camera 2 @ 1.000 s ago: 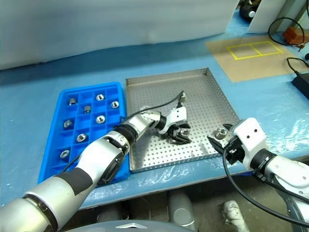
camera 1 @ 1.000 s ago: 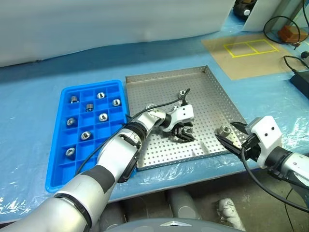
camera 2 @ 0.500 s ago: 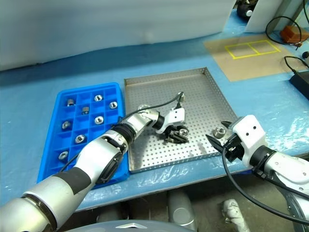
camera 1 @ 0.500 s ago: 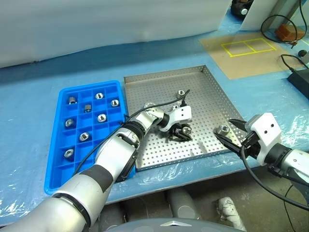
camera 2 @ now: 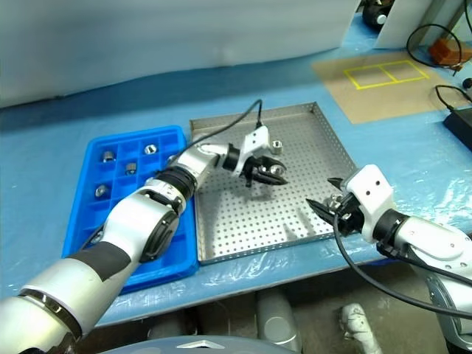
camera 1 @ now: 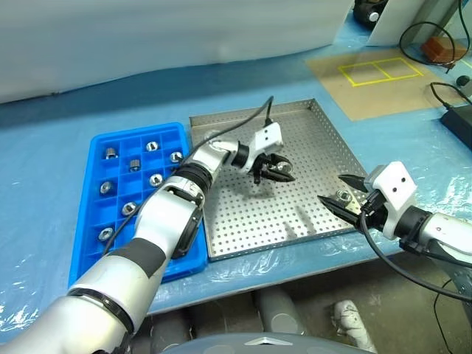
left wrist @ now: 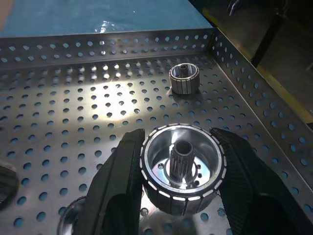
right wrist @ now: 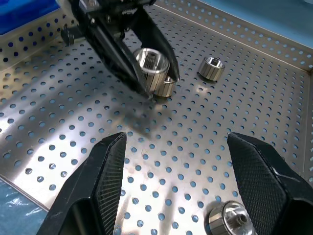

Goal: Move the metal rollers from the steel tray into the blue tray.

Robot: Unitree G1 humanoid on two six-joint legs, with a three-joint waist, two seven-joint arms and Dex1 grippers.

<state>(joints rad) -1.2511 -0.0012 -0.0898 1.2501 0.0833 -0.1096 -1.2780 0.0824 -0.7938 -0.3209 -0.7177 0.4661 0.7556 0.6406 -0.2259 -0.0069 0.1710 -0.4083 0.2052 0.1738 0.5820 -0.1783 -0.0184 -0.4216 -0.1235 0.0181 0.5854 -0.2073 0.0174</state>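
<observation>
- Blue plastic sheeting is covering the tabletop (camera 1: 66, 110), and the steel tray (camera 1: 324, 140) is sitting on it with the blue tray (camera 1: 96, 147) touching its left edge.
- My left gripper (camera 1: 274, 171) is pinching one metal roller (left wrist: 182, 166) between its two black fingers (left wrist: 115, 188), holding it clear above the middle of the steel tray.
- My right gripper (camera 1: 341, 193) is hovering with its fingers spread wide over the steel tray's near right corner, gripping nothing.
- Two loose rollers are sitting near the steel tray's middle.
- Another roller (right wrist: 230, 219) is lying by the near right corner, just beside my right gripper's fingers (right wrist: 105, 183).
- Several rollers (camera 1: 152, 147) are already sitting in separate cells of the blue tray, mostly toward its far end.
</observation>
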